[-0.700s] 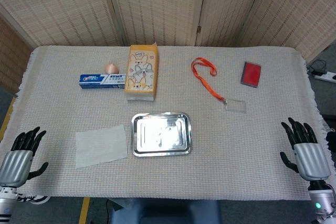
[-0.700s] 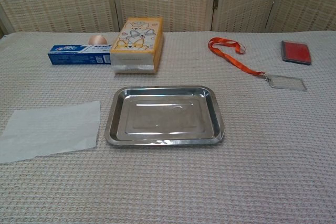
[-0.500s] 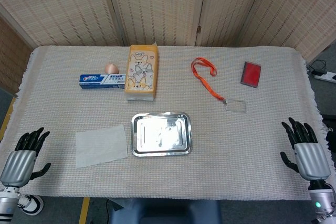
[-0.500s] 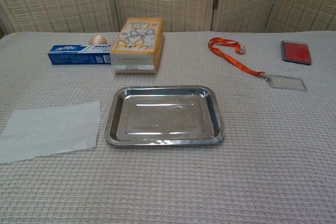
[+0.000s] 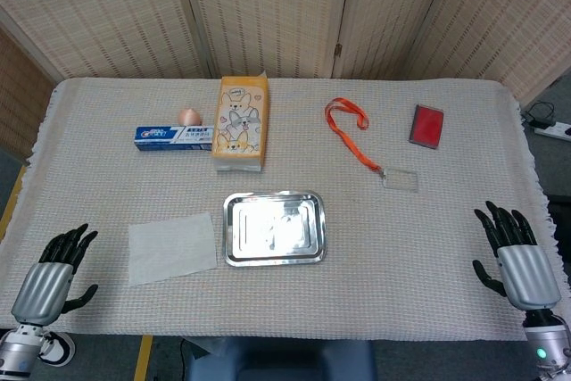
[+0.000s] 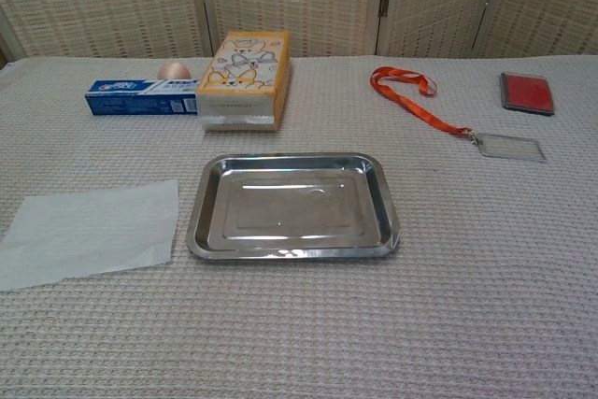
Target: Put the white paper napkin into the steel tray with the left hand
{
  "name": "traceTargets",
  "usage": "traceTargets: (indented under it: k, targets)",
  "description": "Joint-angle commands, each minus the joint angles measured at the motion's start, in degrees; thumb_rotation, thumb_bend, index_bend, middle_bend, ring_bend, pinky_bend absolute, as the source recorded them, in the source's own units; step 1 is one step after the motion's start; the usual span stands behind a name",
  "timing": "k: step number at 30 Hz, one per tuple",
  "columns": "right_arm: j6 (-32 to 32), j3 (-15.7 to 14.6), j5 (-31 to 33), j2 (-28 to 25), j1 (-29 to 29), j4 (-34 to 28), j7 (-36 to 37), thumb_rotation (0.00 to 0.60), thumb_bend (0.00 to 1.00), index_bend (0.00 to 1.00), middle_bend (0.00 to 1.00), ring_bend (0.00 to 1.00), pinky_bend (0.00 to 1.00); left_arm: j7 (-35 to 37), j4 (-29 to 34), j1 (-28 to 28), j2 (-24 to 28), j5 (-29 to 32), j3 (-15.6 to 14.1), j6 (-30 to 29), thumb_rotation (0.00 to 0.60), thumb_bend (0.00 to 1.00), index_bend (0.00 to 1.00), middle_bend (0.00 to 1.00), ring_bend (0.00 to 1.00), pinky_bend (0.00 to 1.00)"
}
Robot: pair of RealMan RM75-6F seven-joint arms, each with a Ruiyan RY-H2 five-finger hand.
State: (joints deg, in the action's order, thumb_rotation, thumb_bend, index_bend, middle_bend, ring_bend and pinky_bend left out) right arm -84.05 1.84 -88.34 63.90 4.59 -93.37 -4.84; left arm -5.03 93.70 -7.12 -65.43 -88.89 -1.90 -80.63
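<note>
The white paper napkin (image 5: 172, 247) (image 6: 90, 232) lies flat on the tablecloth, just left of the steel tray (image 5: 273, 227) (image 6: 293, 205), which holds nothing. My left hand (image 5: 53, 280) hovers at the table's front left corner, fingers spread and holding nothing, a hand's width left of the napkin. My right hand (image 5: 515, 260) is at the front right edge, fingers apart and empty. The chest view shows neither hand.
Behind the tray stand a yellow bear-print box (image 5: 240, 122), a blue toothpaste box (image 5: 174, 137) and a small egg-shaped object (image 5: 188, 116). An orange lanyard with a clear badge (image 5: 357, 143) and a red card holder (image 5: 426, 124) lie at the back right.
My left hand has shifted right and toward the front edge, closer to the napkin. The right hand has barely moved. Napkin and tray are unmoved.
</note>
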Motion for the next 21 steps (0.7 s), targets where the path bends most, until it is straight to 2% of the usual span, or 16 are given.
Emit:
traceTargets:
  k: [1,3,5,7,10,12,16,21]
  targets:
    - [0.6,-0.07,-0.01,0.19,0.31,0.15,0.09,0.6,0.4,0.0,0.0,0.0,0.0,1.84,-0.03,0.14,-1.42,0.26,-1.24,2.24,0.6,0.32,0.0,0.38,0.38,0.52]
    - [0.71,-0.17,-0.28,0.22,0.42,0.06,0.17,0.6,0.4,0.0,0.0,0.0,0.0,1.81,-0.42,-0.43,-2.94,0.4,-0.64,2.68,0.6,0.3,0.02,0.59,0.56,0.69]
    - [0.2,-0.17,-0.76,0.11,0.34,-0.18,0.45,0.6,0.4,0.0,0.0,0.0,0.0,1.23,-1.72,-0.85,-4.7,-0.02,0.02,2.29,0.6,0.29,0.11,0.83,0.74,0.84]
    - [-0.44,-0.18,-1.22,-0.04,0.17,-0.25,0.76,0.6,0.4,0.0,0.0,0.0,0.0,1.93,-1.77,-1.83,-5.18,0.1,-0.15,4.27,0.6,0.29,0.17,0.97,0.85,0.93]
    - [-0.51,-0.22,-1.07,-0.37,0.02,-0.38,1.33,0.6,0.4,0.0,0.0,0.0,0.0,6.03,-0.7,-3.11,-5.2,0.47,-0.03,6.54,0.6,0.29,0.23,1.0,0.94,0.99]
    - [-0.54,-0.23,-1.05,-0.56,-0.03,-0.41,1.62,0.6,0.4,0.0,0.0,0.0,0.0,6.41,-1.22,-3.71,-5.8,0.05,-0.46,7.67,0.6,0.29,0.27,1.0,0.99,1.0]
    - [-0.55,-0.27,-1.11,-0.72,-0.05,-0.39,1.76,0.6,0.4,0.0,0.0,0.0,0.0,5.46,-2.6,-4.17,-8.2,0.26,-0.85,8.92,0.6,0.29,0.18,1.0,1.0,1.0]
    - [-0.18,-0.31,-0.99,-0.66,0.08,-0.28,1.73,0.6,0.4,0.0,0.0,0.0,0.0,3.35,-4.55,-5.12,-11.76,1.27,-0.58,10.66,0.6,0.29,0.19,1.0,1.0,1.0]
